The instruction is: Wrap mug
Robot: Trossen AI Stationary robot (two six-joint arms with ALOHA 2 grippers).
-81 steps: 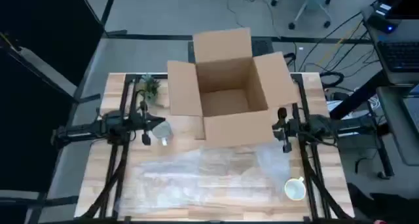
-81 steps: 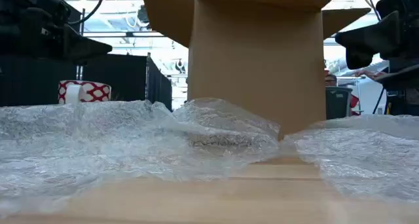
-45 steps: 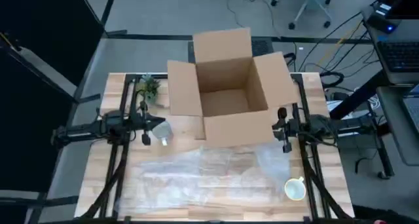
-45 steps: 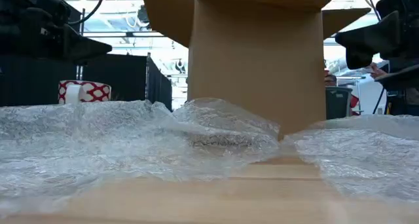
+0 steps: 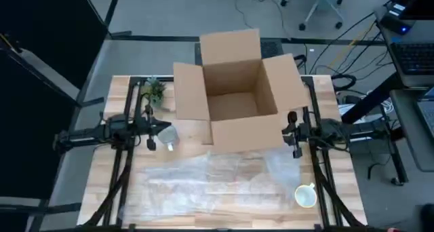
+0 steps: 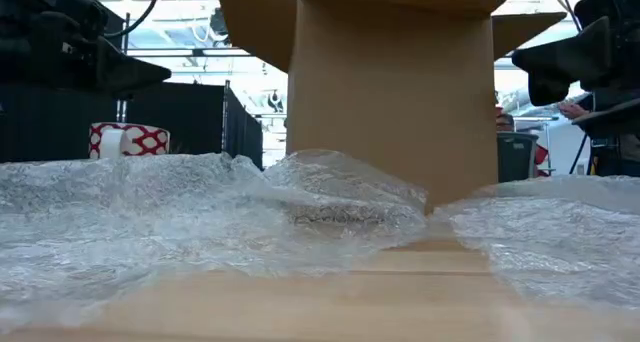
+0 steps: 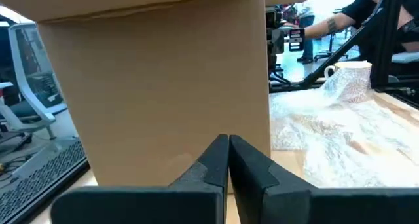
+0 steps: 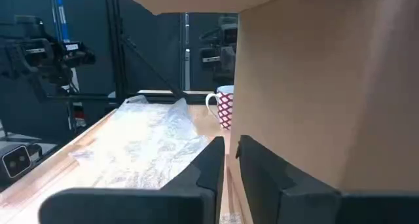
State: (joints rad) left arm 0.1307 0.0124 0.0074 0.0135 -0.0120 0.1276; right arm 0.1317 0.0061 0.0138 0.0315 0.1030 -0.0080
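A red-and-white patterned mug [image 5: 167, 136] stands on the table at the left of the cardboard box [image 5: 234, 96], also seen in the low view [image 6: 128, 139] and the right wrist view [image 8: 224, 107]. A pale mug [image 5: 306, 195] stands near the table's front right, at the edge of the crumpled bubble wrap [image 5: 213, 180]; it shows in the left wrist view too [image 7: 350, 73]. My left gripper [image 7: 229, 145] hovers shut, up off the table, beside the patterned mug [image 5: 153, 133]. My right gripper [image 8: 229, 147] hovers slightly open at the box's right side [image 5: 292, 134].
The open box fills the table's middle and far part, its flaps spread outward. A small green plant [image 5: 156, 89] sits at the far left. Bubble wrap [image 6: 200, 212] covers most of the near half. A person [image 6: 575, 110] shows beyond the table.
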